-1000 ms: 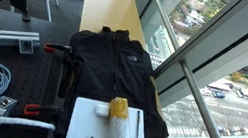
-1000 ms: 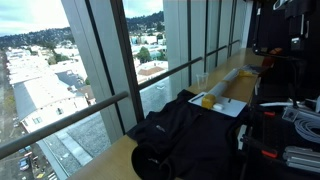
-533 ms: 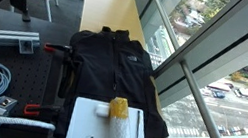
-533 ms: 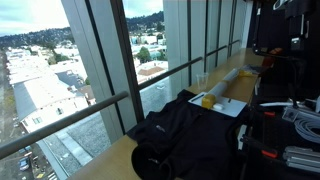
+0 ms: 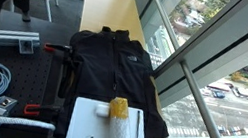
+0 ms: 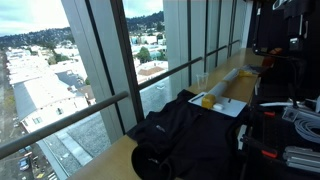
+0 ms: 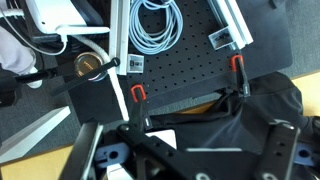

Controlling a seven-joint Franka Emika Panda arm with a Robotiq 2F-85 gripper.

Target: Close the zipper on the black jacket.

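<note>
Wrist view: my gripper (image 7: pixel 185 158), jaws fully open. In an exterior view: black jacket (image 5: pixel 94 66) lying flat, zipper (image 5: pixel 117 66) down its centre.

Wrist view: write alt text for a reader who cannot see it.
The black jacket lies rumpled at the right and lower middle, beside a black perforated board with two red-tipped clamps. A coiled pale blue cable sits at the top, and wooden tabletop shows lower left.
</note>
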